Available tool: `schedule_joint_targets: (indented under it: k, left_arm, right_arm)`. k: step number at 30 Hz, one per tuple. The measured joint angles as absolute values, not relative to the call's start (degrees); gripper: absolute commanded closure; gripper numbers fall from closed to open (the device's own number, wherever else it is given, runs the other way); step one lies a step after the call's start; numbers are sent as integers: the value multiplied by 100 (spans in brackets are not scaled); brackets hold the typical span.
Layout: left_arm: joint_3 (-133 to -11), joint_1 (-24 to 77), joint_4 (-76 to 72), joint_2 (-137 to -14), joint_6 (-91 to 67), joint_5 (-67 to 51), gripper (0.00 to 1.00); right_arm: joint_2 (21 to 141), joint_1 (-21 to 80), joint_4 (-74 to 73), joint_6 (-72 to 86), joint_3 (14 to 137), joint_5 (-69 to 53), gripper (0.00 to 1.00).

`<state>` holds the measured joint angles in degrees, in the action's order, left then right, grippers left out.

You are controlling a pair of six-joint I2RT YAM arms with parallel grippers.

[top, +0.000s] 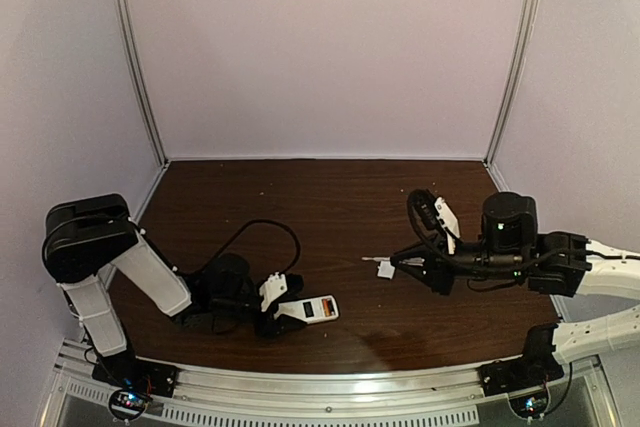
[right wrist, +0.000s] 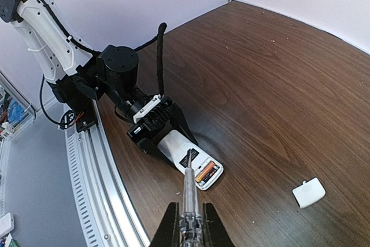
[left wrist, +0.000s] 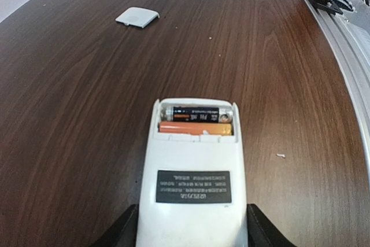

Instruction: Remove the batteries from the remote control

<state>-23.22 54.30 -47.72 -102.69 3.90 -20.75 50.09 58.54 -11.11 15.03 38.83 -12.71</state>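
Observation:
The white remote control (left wrist: 193, 177) lies back-up on the table, its battery bay open. Two batteries sit in the bay, a dark one with a silvery end (left wrist: 196, 113) and an orange one (left wrist: 195, 128). My left gripper (left wrist: 192, 232) is shut on the remote's near end; it also shows in the top view (top: 285, 312) and in the right wrist view (right wrist: 151, 124). My right gripper (right wrist: 188, 224) is shut on a screwdriver (right wrist: 189, 186) with a clear handle, held above the table, its tip pointing toward the remote (right wrist: 193, 163). In the top view the right gripper (top: 405, 262) is right of the remote (top: 312, 309).
The small white cover piece (left wrist: 137, 17) lies loose on the dark wooden table, also in the right wrist view (right wrist: 309, 192) and the top view (top: 385, 269). A metal rail (right wrist: 98, 189) runs along the table's near edge. Pale walls close the back and sides.

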Motion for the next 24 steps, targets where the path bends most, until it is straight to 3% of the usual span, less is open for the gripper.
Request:
schedule_joint_targets:
  k: [7, 17, 24]
  left_arm:
    - [-2877, 5634, -4392, -10516, 593, -2156, 45]
    - [-3140, 5686, -4206, -10676, 805, -2244, 3]
    - [-2930, 5686, -4217, -10346, 897, -2150, 3]
  right_arm:
    - [4915, 5854, -1173, 1584, 3828, -1232, 100]
    - [4965, 5854, -1208, 1627, 3828, -1181, 100]
    - [5135, 5854, -1219, 1627, 3828, -1168, 99]
